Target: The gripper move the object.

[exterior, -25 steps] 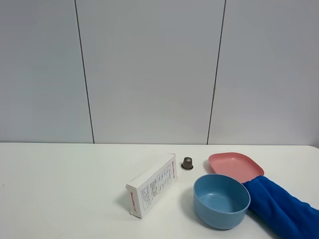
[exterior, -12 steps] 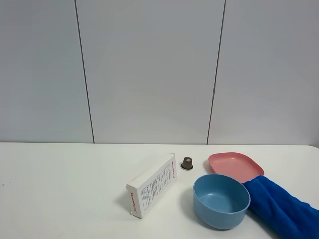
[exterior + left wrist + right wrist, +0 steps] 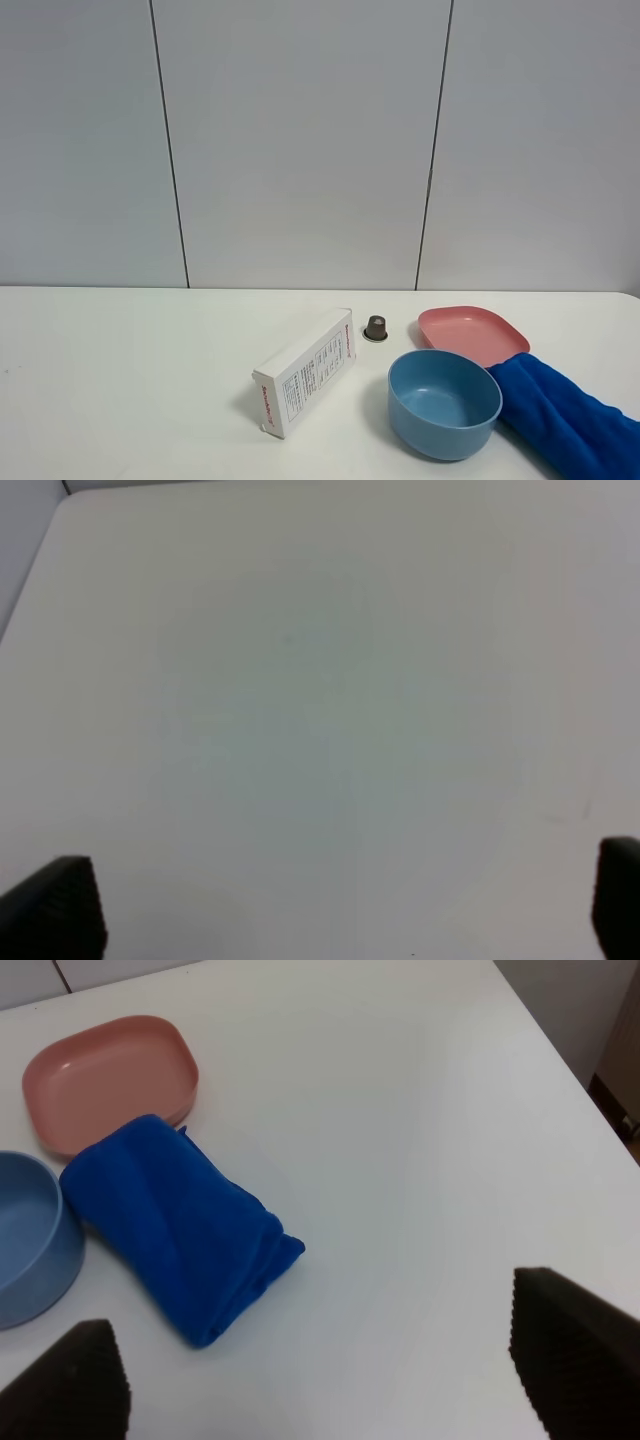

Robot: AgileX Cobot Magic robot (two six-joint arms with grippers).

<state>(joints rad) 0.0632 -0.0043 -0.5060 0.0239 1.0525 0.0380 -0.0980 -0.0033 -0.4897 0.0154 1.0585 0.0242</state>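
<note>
The royal-blue towel (image 3: pixel 572 420) lies rolled on the white table at the front right, against the light-blue bowl (image 3: pixel 443 402) and touching the pink plate (image 3: pixel 472 333). In the right wrist view the towel (image 3: pixel 180 1225) lies ahead of my right gripper (image 3: pixel 320 1385), well apart from it. That gripper is open and empty, with its fingertips (image 3: pixel 70 1380) spread wide. My left gripper (image 3: pixel 335 920) is open and empty over bare table. Neither arm shows in the exterior high view.
A white box (image 3: pixel 305 372) lies at an angle in the middle. A small dark capsule (image 3: pixel 376 327) stands behind it. The table's right edge (image 3: pixel 560 1070) is well away from the towel. The wall stands behind the table.
</note>
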